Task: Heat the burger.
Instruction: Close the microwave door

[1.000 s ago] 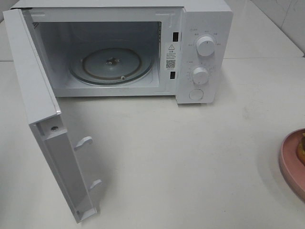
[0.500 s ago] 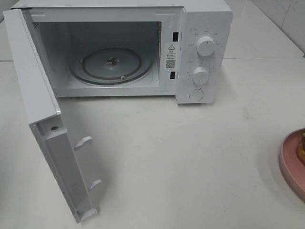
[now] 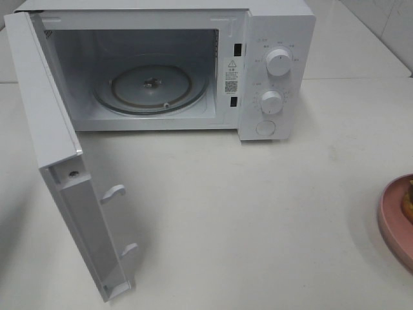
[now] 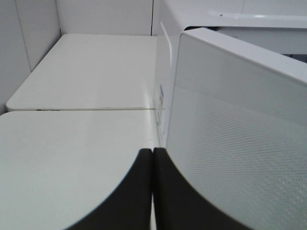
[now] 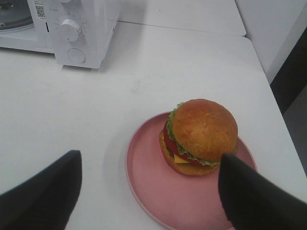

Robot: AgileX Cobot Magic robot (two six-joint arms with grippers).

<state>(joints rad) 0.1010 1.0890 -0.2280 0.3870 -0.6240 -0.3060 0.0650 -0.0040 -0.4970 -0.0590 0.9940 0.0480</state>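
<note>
Right gripper (image 5: 148, 191): fingers spread wide, holding nothing, hovering above the pink plate (image 5: 153, 191) without touching it. Burger (image 5: 199, 136) sits upright on that plate at the right edge of the worktop (image 3: 258, 213), well apart from the microwave (image 3: 277, 64) at the back edge. Left gripper (image 4: 152, 191): fingers pressed together, empty, just beside the outer face of the open microwave door (image 4: 240, 143). Since the earlier frames: no visible change; door open, turntable (image 3: 151, 87) bare.
</note>
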